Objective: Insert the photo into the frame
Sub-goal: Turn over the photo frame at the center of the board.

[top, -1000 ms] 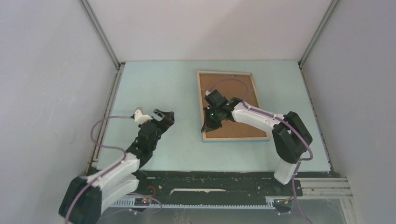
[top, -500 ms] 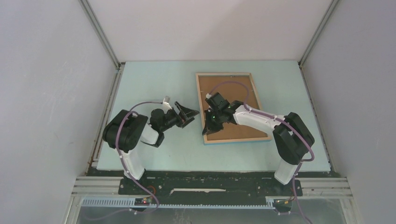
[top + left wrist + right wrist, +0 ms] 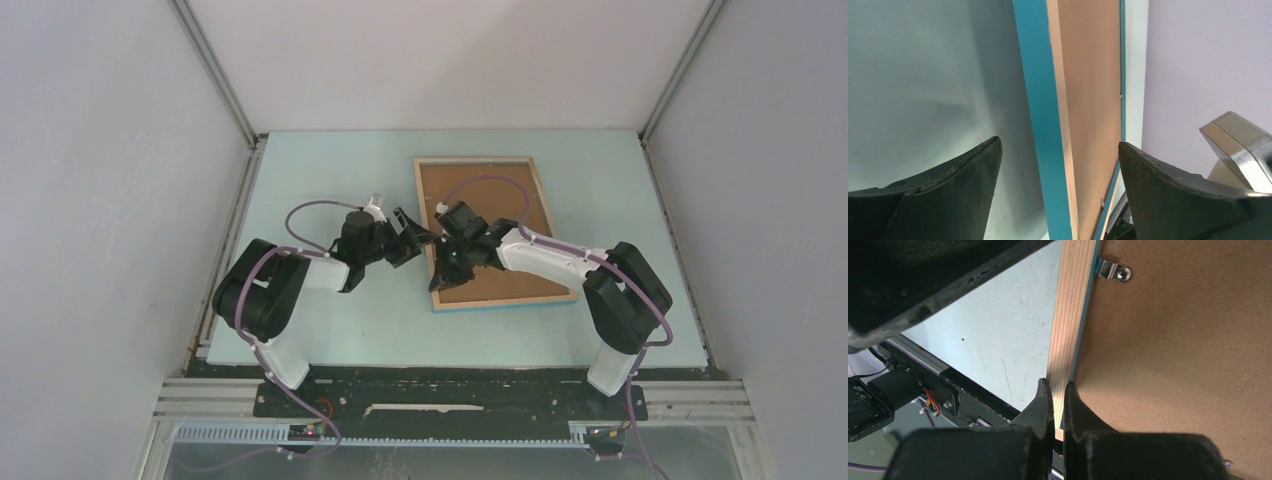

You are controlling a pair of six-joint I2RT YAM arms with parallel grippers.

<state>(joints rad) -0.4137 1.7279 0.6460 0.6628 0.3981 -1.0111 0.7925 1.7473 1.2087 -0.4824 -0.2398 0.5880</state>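
The frame [image 3: 478, 160] lies back up on the counter [image 3: 330, 180], with a brown board [image 3: 1173, 365] filling it. The photo is in no view. The right claw [image 3: 1058, 390] is pinched on the frame's left rail. The left claw [image 3: 1058, 147] is wide open, with the same rail between its fingers but not touched. The step looks like taking hold of the frame to lift or turn it. Next, the left claw should close squarely on the rail.
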